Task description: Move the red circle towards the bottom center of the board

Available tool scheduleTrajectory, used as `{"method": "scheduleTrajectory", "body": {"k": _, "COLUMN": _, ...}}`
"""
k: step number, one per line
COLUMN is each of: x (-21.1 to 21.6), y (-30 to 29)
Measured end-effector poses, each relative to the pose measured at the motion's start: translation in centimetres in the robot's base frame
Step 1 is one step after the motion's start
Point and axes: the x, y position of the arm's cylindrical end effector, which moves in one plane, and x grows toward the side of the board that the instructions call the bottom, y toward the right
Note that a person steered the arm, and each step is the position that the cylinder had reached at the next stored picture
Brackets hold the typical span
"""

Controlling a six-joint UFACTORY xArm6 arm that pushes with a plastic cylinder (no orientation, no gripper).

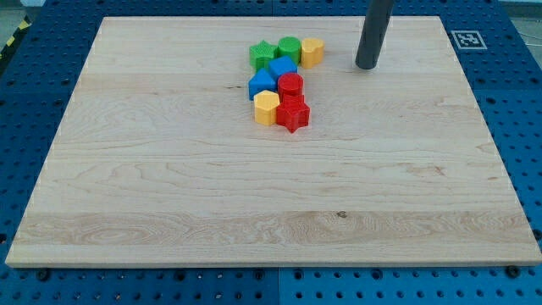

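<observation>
Beside the red circle [290, 84] crowd a blue block [263, 82], yellow block [266, 108] and red star [293, 114]; my tip [367, 65], with no jaws, stands well right.

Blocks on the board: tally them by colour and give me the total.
Green: 2, the green star and the green round block
Yellow: 2, the top yellow block and the lower yellow block
Blue: 2, the upper blue block and the lower blue block
Red: 2, the red circle and the red star
Total: 8

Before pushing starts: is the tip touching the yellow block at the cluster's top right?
Apart. The camera view shows bare board between my tip and the yellow block; the tip stands to that block's right.
</observation>
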Motion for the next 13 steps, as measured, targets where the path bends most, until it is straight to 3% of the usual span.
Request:
{"method": "scheduleTrajectory", "body": {"k": 2, "x": 2.8, "y": -2.9}}
{"method": "scheduleTrajectory", "body": {"k": 8, "x": 4.8, "y": -4.4}}
{"method": "scheduleTrajectory", "body": {"k": 13, "x": 3.6, "y": -15.3}}
